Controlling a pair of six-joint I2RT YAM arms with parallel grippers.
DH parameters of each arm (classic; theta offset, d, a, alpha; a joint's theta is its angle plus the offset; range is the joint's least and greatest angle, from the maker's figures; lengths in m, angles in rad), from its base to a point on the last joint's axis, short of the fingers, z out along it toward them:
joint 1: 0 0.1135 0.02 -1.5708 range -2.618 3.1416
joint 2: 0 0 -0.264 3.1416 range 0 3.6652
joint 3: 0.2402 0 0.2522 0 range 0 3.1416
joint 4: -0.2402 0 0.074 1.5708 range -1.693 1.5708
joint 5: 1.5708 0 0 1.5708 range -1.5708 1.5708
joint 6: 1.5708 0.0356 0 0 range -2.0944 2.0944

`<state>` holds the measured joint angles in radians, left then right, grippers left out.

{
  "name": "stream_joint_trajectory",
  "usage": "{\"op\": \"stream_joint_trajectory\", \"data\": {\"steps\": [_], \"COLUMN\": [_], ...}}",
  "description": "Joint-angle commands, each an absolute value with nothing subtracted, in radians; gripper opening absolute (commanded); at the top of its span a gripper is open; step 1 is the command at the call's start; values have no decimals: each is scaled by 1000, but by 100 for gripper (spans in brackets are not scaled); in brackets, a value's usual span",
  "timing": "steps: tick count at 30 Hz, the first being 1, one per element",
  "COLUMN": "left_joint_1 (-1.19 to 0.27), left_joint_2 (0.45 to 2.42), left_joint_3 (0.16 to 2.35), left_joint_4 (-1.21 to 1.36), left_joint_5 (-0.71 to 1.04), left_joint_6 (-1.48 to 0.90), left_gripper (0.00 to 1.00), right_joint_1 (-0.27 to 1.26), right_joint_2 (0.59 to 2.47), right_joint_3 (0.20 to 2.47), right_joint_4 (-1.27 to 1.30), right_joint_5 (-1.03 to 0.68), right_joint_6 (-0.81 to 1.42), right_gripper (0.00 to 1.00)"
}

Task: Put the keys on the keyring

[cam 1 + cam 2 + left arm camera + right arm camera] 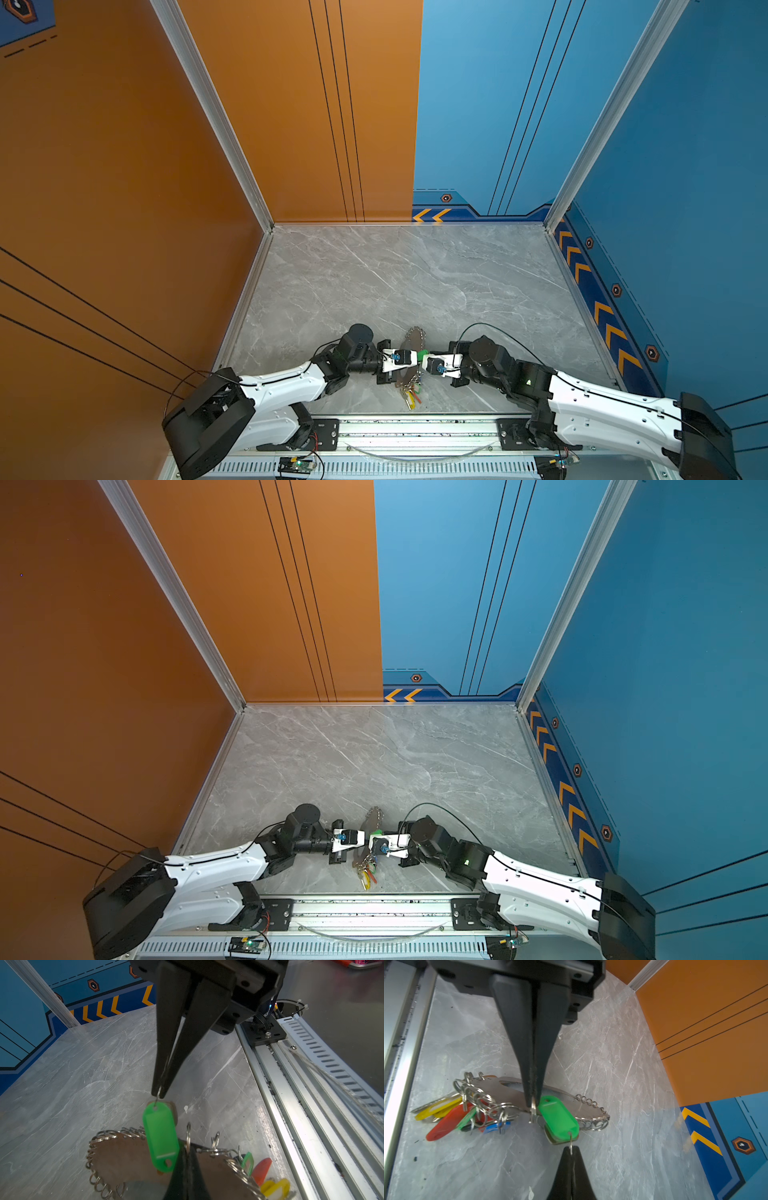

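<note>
Currently pinching the green key (161,1138) beside the keyring (124,1157), one gripper on each.
I am holding the green key by the small wire ring at its top. My right gripper (158,1095) is squeezed fully closed on that ring, so the tag is hanging close against the keyring. My left gripper (532,1104) is likewise clamped tight, its tips pinching one of the silver rings on the keyring's edge, just beside the green tag. The keyring is sitting between my two wrists, near the front middle of the grey marble table (374,282), tilted rather than lying flat. The other keys (446,1122), tagged yellow, red, green and blue, are bunching at its end nearest the metal rail (291,1105).
</note>
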<state>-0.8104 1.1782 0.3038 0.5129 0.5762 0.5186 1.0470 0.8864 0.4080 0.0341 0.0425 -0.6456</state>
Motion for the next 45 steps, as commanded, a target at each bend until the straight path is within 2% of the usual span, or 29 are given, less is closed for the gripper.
{"op": "stream_joint_trajectory", "data": {"steps": [1,5,7,15,23,32,38,45], "left_joint_1": [-801,-802,-802,-801,-801,-801,-801,-800], "left_joint_2": [1177,1175,1175,1176,1163,1165,1170,1186], "left_joint_3": [319,317,317,319,313,314,311,317], "left_joint_4": [533,534,534,535,535,535,535,535], "left_joint_5": [573,568,562,551,544,570,647,665], "left_joint_6": [521,520,520,518,519,517,518,517], "left_gripper": [0,0,0,0,0,0,0,0], "right_joint_1": [1043,1056,1065,1019,1064,1052,1048,1049], "right_joint_2": [868,879,878,648,863,847,875,906], "right_joint_3": [401,398,403,344,405,393,416,428], "right_joint_4": [21,19,12,88,-7,3,6,24], "right_joint_5": [65,49,93,180,62,-74,-145,-153], "right_joint_6": [-612,-626,-625,-569,-598,-598,-602,-617], "right_gripper": [0,0,0,0,0,0,0,0]}}
